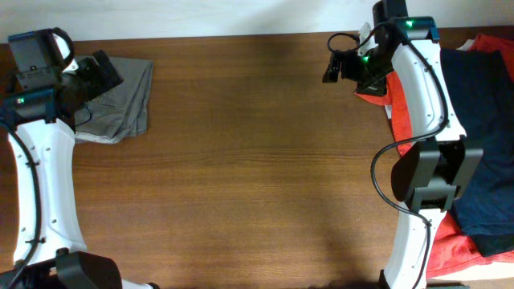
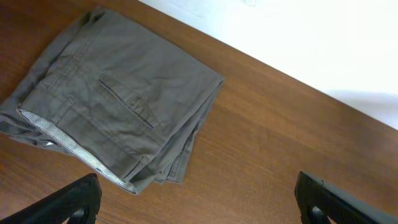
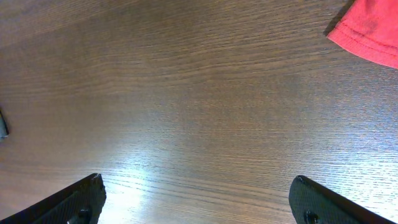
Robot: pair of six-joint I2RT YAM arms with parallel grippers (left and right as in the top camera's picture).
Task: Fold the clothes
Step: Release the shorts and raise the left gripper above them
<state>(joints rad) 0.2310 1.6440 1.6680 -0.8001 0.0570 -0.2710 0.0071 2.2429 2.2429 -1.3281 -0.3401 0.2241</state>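
Observation:
The grey-khaki shorts [image 1: 127, 100] lie folded into a compact stack at the table's far left; in the left wrist view [image 2: 118, 106] a back pocket seam faces up and pale lining shows along the lower edge. My left gripper [image 1: 103, 71] hovers over the stack's upper left corner, open and empty, with its fingers [image 2: 196, 202] apart over bare wood beside the stack. My right gripper [image 1: 337, 66] is open and empty near the far right, its fingers [image 3: 196, 202] over bare wood.
An orange-red T-shirt [image 1: 450, 245] and a dark navy garment [image 1: 490, 144] are piled at the table's right edge, under and behind my right arm. A red hem corner [image 3: 370, 31] shows in the right wrist view. The table's back edge meets a white wall [image 2: 323, 43].

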